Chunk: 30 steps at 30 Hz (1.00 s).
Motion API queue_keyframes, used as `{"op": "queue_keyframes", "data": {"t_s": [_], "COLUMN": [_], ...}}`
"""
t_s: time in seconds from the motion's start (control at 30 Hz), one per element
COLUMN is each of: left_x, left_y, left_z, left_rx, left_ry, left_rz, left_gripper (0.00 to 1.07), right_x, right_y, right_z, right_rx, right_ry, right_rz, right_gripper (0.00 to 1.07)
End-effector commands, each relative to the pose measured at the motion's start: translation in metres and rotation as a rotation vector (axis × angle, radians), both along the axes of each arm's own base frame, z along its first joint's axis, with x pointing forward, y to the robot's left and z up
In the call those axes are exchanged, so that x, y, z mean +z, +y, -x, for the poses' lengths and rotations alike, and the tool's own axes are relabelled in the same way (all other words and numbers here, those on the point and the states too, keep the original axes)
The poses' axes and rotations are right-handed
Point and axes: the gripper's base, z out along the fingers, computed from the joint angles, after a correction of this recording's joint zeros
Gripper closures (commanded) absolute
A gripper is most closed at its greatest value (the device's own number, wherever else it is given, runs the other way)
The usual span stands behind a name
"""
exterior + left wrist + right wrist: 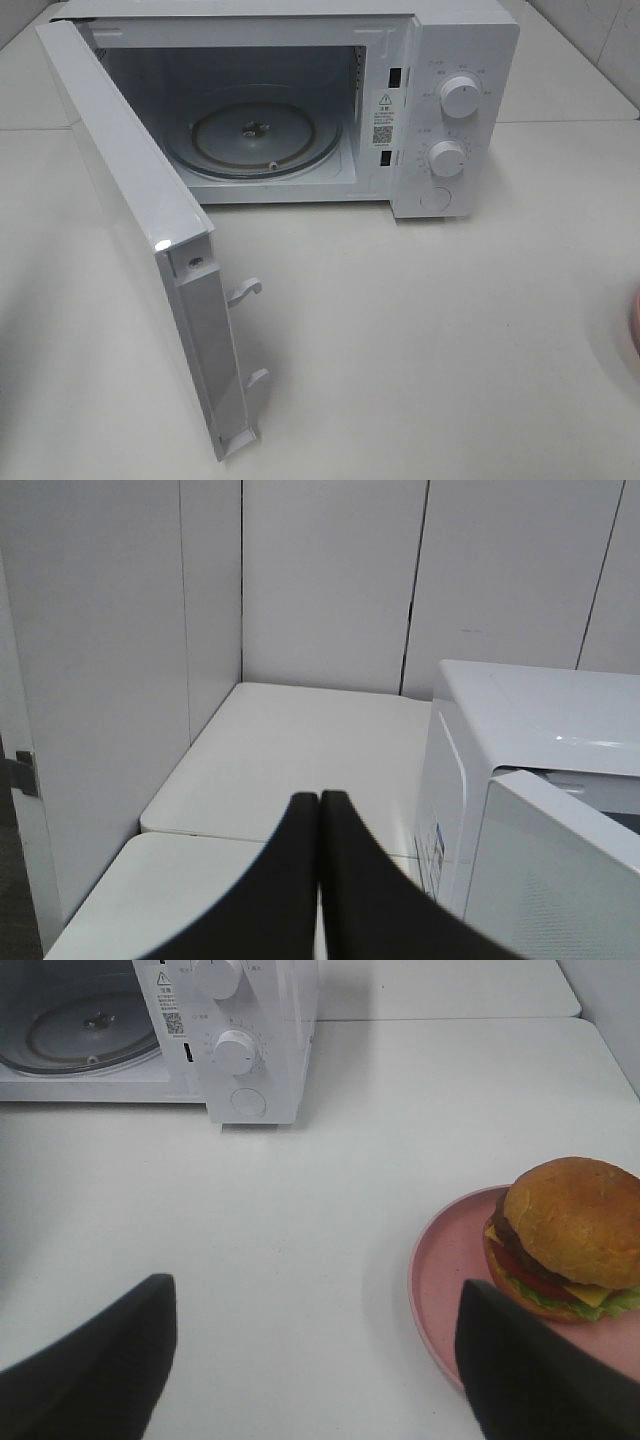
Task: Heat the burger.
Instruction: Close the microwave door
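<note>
The burger (570,1235), with a golden-brown bun, dark patty, tomato, cheese and lettuce, sits on a pink plate (445,1270) on the white table. My right gripper (315,1295) hovers open beside the plate with nothing between its dark fingers (100,1360); one finger overlaps the plate's near rim. The white microwave (440,110) stands at the back with its door (150,230) swung wide and the glass turntable (255,140) bare. My left gripper (320,800) is shut on nothing, off to the left of the microwave (530,740). Neither gripper shows in the exterior high view.
Only a sliver of the pink plate (636,320) shows at the right edge of the exterior high view. Two knobs (460,97) sit on the microwave's right panel. Grey wall panels (330,580) close off the table's far left corner.
</note>
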Motion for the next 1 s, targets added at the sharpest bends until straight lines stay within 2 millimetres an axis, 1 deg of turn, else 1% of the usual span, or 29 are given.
{"op": "queue_keyframes", "data": {"t_s": [0.03, 0.07, 0.1, 0.13, 0.2, 0.23, 0.37, 0.4, 0.47, 0.5, 0.63, 0.7, 0.73, 0.8, 0.83, 0.9, 1.0], "left_x": [-0.009, -0.016, -0.016, -0.023, -0.025, -0.030, -0.035, -0.038, -0.041, -0.047, -0.054, -0.062, -0.062, -0.070, -0.070, -0.080, -0.082], "left_y": [-0.001, -0.001, -0.001, -0.002, -0.002, -0.002, -0.002, -0.002, -0.002, -0.002, -0.003, -0.005, -0.005, -0.008, -0.008, -0.012, -0.013], "left_z": [-0.004, -0.006, -0.006, -0.010, -0.011, -0.016, -0.023, -0.028, -0.031, -0.036, -0.042, -0.047, -0.047, -0.052, -0.052, -0.058, -0.060], "left_rx": [-0.010, -0.017, -0.017, -0.023, -0.024, -0.032, -0.042, -0.045, -0.046, -0.050, -0.066, -0.097, -0.097, -0.132, -0.132, -0.181, -0.196], "left_ry": [-0.047, -0.039, -0.039, -0.016, -0.008, 0.015, 0.027, 0.037, 0.048, 0.076, 0.108, 0.150, 0.150, 0.185, 0.185, 0.218, 0.222], "left_rz": [-0.038, -0.045, -0.045, -0.050, -0.046, -0.045, -0.058, -0.057, -0.054, -0.041, -0.031, -0.037, -0.037, -0.031, -0.031, -0.034, -0.044], "left_gripper": [1.07, 1.07, 1.07, 1.07, 1.07, 1.07, 1.07, 1.07, 1.07, 1.07, 1.07, 1.07, 1.07, 1.07, 1.07, 1.07, 1.07], "right_x": [0.001, 0.001, 0.001, 0.001, 0.001, 0.001, 0.001, 0.001, 0.001, 0.001, 0.001, 0.001, 0.001, 0.001, 0.001, 0.001, 0.001], "right_y": [0.000, 0.000, 0.000, 0.000, 0.000, 0.000, 0.000, 0.000, 0.000, 0.000, 0.000, 0.000, 0.000, 0.000, 0.000, 0.000, 0.000], "right_z": [0.004, 0.004, 0.004, 0.004, 0.004, 0.004, 0.004, 0.004, 0.004, 0.004, 0.004, 0.004, 0.004, 0.004, 0.004, 0.004, 0.004], "right_rx": [-0.007, -0.007, -0.007, -0.007, -0.007, -0.007, -0.007, -0.007, -0.007, -0.007, -0.007, -0.007, -0.007, -0.007, -0.007, -0.007, -0.007], "right_ry": [-0.045, -0.045, -0.045, -0.045, -0.045, -0.045, -0.045, -0.045, -0.045, -0.045, -0.045, -0.045, -0.045, -0.045, -0.045, -0.045, -0.045], "right_rz": [-0.001, -0.001, -0.001, -0.001, -0.001, -0.001, -0.001, -0.001, -0.001, -0.001, -0.001, -0.001, -0.001, -0.001, -0.001, -0.001, -0.001], "right_gripper": [0.32, 0.32, 0.32, 0.32, 0.32, 0.32, 0.32, 0.32, 0.32, 0.32, 0.32, 0.32, 0.32, 0.32, 0.32, 0.32, 0.32]}}
